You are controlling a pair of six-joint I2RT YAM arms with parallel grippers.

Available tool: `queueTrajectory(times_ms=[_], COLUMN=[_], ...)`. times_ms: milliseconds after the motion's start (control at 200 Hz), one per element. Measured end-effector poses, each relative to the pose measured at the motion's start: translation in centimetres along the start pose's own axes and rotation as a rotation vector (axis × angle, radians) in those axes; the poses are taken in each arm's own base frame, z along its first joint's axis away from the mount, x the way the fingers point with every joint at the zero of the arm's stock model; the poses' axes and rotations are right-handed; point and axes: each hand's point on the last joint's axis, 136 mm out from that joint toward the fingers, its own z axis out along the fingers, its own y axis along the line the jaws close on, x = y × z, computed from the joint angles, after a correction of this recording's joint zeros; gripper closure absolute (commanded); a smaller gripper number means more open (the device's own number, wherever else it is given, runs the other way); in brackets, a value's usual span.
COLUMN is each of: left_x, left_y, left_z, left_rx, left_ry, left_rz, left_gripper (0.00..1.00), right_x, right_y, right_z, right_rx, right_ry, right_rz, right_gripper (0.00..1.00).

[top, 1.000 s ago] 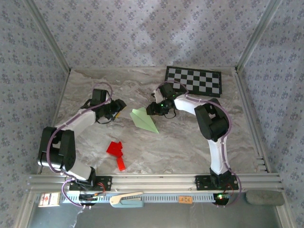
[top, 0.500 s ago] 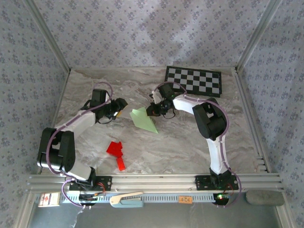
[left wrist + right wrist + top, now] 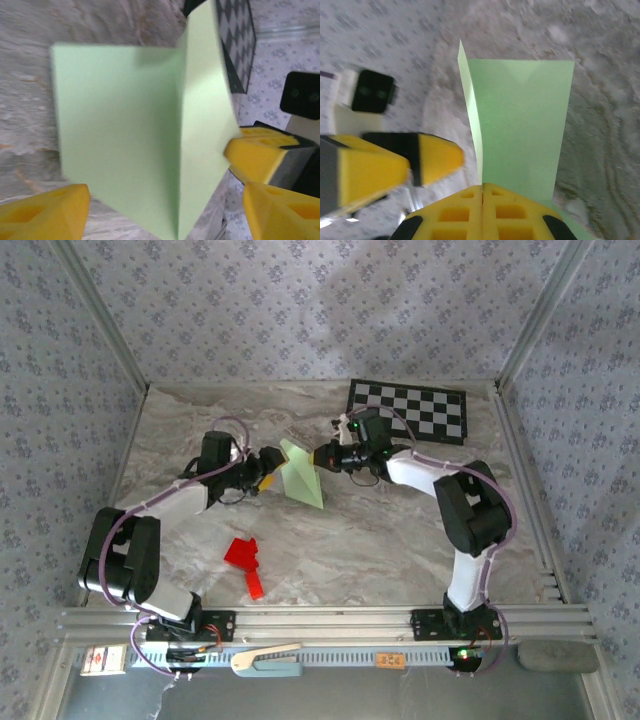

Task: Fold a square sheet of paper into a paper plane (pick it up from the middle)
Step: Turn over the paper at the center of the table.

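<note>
The square sheet of paper stands folded into a pale green paper plane, raised on edge off the marble table between the two arms. My right gripper is shut on the plane's right edge; in the right wrist view its jaws are pressed together on the fold of the plane. My left gripper sits just left of the plane, open. In the left wrist view its yellow fingers stand wide either side of the plane's lower tip without touching it.
A bright red paper shape lies on the table near the left arm. A black-and-white checkerboard lies at the back right. Patterned walls close the table on three sides, and a metal rail runs along the near edge.
My right gripper shut on the plane and raised it on edge. My left gripper moved right up to the plane and opened wider.
</note>
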Motion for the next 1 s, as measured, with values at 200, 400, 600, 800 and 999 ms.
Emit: queueTrajectory(times_ms=[200,400,600,800,999], left_x=[0.8,0.9,1.2,0.9,0.6], left_y=[-3.5,-5.9,-7.7,-9.3,-9.8], left_z=[0.5,1.5,1.4,1.1,1.1], left_rx=[0.129,0.238,0.316,0.388,0.416], left_ry=[0.039,0.069,0.087,0.085,0.077], left_rz=[0.064,0.084,0.105,0.109,0.098], left_gripper=[0.26,0.38,0.45,0.55,0.66], right_x=[-1.1,-1.7,-2.8,-3.1,-3.5], right_y=[1.8,3.1,4.6,4.9,4.8], right_z=[-1.3,-1.7,-2.4,-2.8,-3.2], right_rx=[-0.098,-0.179,-0.247,-0.274,-0.289], right_ry=[-0.078,-0.108,-0.136,-0.149,-0.162], right_rz=[0.091,0.170,0.195,0.218,0.230], right_gripper=[0.94,0.94,0.93,0.93,0.93])
